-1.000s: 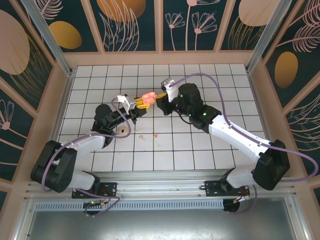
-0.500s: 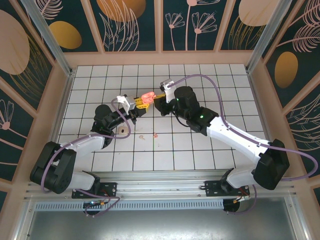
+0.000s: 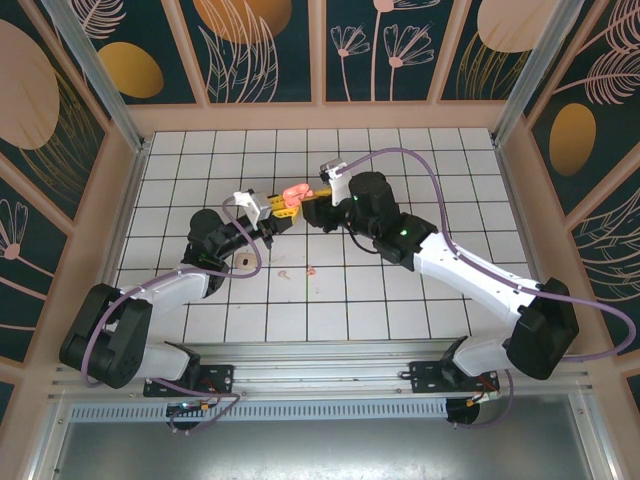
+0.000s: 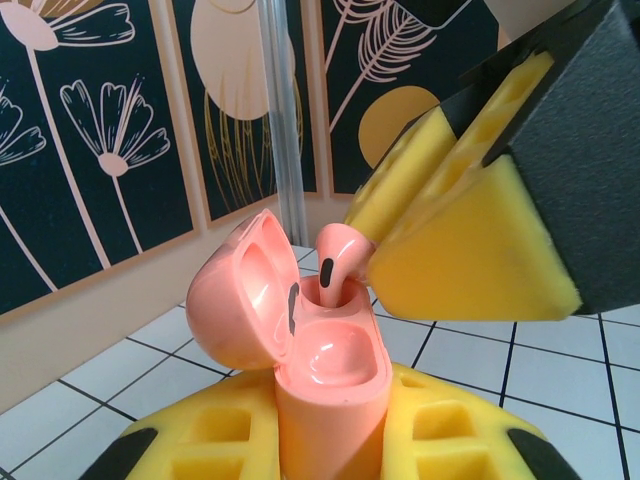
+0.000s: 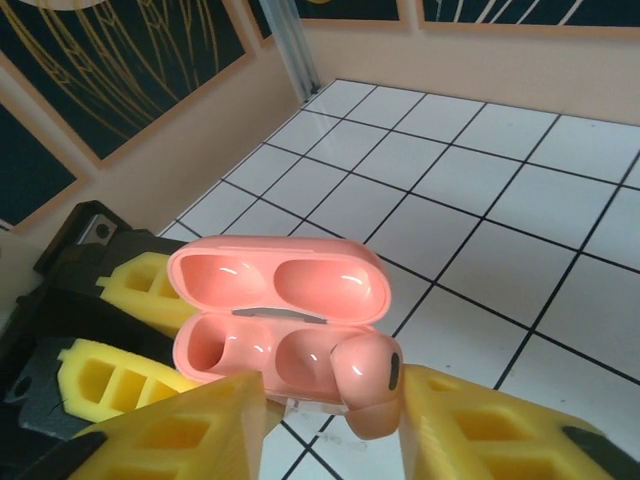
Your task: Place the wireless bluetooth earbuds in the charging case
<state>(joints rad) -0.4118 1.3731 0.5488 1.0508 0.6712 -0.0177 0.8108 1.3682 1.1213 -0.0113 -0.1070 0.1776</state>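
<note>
My left gripper [image 3: 281, 208] [image 4: 330, 445] is shut on the salmon-pink charging case [image 3: 294, 191] [image 4: 330, 370] [image 5: 275, 300], holding it upright above the tiles with its lid swung open. One pale-pink earbud [image 4: 335, 262] [image 5: 368, 385] stands with its stem in the case's far slot, and the near slot is empty. My right gripper [image 3: 317, 196] [image 5: 330, 410] straddles that earbud with its jaws apart: the bud rests against one yellow pad [image 5: 470, 430] and a gap shows on the other side. Two tiny bits, one pink and one pale beige, lie on the floor tiles.
A small brown ring-like bit [image 3: 243, 262] lies on the tiles by the left arm. The tiled floor [image 3: 420, 160] is walled by tan borders and patterned panels. The two arms meet over the middle, with cables looping above them.
The right gripper's jaws have parted around the earbud, which now sits with its stem in the case. The right wrist shifted slightly left. The left gripper kept its hold.
</note>
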